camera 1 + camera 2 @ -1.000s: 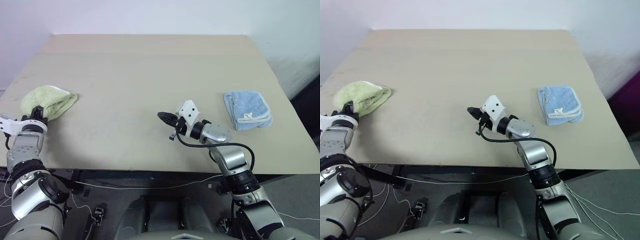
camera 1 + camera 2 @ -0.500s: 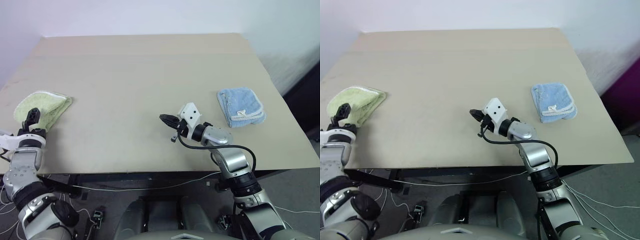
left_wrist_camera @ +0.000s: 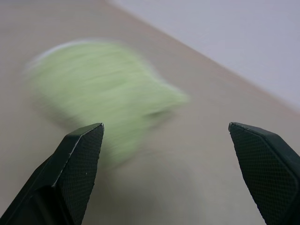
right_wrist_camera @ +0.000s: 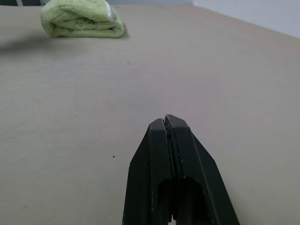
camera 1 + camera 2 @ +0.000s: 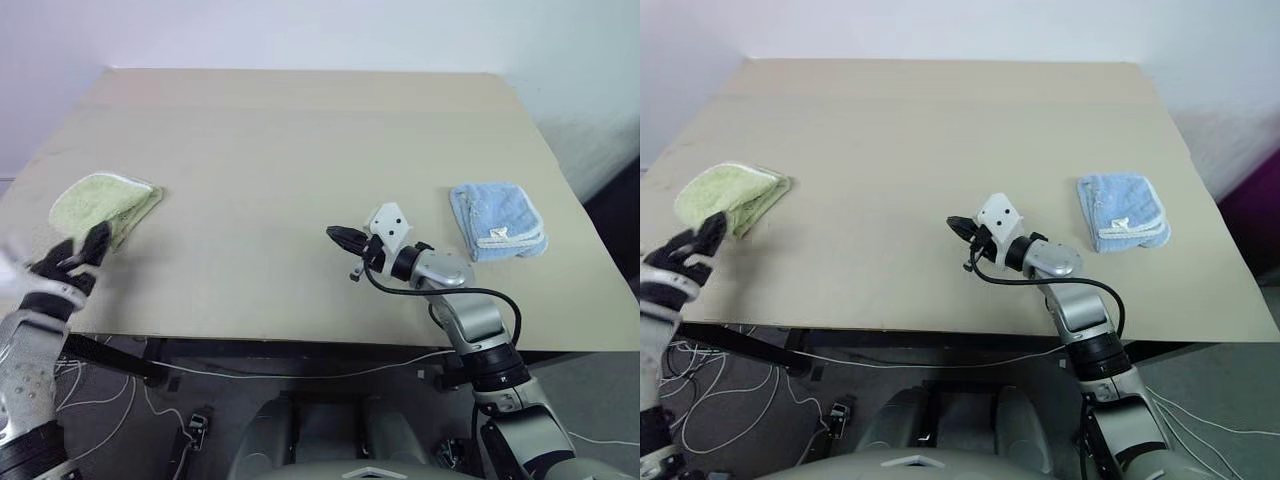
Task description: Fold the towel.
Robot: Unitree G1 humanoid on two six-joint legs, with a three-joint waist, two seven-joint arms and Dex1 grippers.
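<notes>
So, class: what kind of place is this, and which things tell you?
Probably a robot test room: a bare tan table against a plain white wall, with loose cables on the floor.

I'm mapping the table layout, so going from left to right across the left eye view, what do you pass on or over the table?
Left gripper → yellow-green towel → right gripper → light blue towel.

Fluffy terry-cloth towel [image 5: 104, 203] on matt, smooth tan table [image 5: 300, 150]; textured black jaws.
</notes>
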